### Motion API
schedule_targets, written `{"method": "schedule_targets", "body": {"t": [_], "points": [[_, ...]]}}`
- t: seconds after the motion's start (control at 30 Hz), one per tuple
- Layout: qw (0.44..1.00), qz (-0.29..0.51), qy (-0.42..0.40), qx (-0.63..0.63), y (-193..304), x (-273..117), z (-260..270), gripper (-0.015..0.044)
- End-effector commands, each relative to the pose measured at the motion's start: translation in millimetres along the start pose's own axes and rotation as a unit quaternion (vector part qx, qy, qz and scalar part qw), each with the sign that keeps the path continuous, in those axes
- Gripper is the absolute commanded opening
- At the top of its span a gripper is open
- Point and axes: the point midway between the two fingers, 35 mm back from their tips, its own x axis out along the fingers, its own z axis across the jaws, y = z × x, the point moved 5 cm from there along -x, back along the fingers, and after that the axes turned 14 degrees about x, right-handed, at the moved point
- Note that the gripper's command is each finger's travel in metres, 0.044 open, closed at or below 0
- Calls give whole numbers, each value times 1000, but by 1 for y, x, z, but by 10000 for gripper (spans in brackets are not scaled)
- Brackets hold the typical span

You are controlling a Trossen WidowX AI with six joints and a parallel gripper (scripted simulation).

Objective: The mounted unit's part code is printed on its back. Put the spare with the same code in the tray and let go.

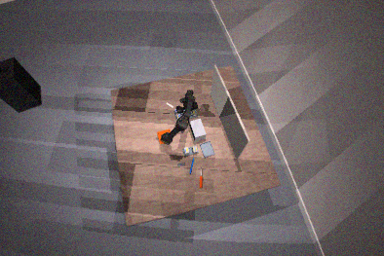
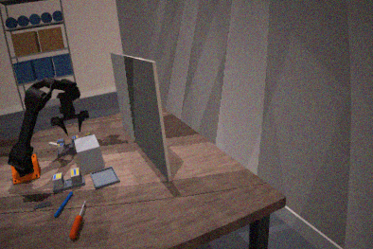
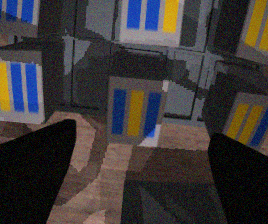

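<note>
Several spares with coloured stripe codes stand on a grey rack [image 3: 92, 75] in the wrist view. In the near row are a yellow-blue-blue spare [image 3: 18, 90], a blue-yellow-blue spare [image 3: 135, 110] and a yellow-yellow-blue spare [image 3: 250, 120]. Behind them are a blue-blue-yellow spare [image 3: 150, 17] and an all-yellow spare [image 3: 266, 27]. My gripper [image 3: 143, 136] [image 2: 73, 133] is open with nothing held, above the rack, its fingers on either side of the blue-yellow-blue spare in the wrist view. The flat grey tray [image 2: 105, 178] [image 1: 207, 149] looks empty. I cannot tell the mounted unit's code.
A pale box [image 2: 89, 153] [image 1: 197, 129] stands between rack and tray. A tall upright panel [image 2: 149, 115] [image 1: 230, 109] stands beyond. Two small labelled blocks sit on a dark base [image 2: 68, 186]. A blue pen [image 2: 63, 204] and an orange-handled screwdriver [image 2: 76, 226] lie nearer the front.
</note>
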Motion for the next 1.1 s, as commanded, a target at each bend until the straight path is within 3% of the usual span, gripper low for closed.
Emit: {"method": "schedule_targets", "body": {"t": [0.0,1.07], "points": [[1000,2,1,-2,0,7,0,300],[1000,2,2,-2,1,60,1,300]]}}
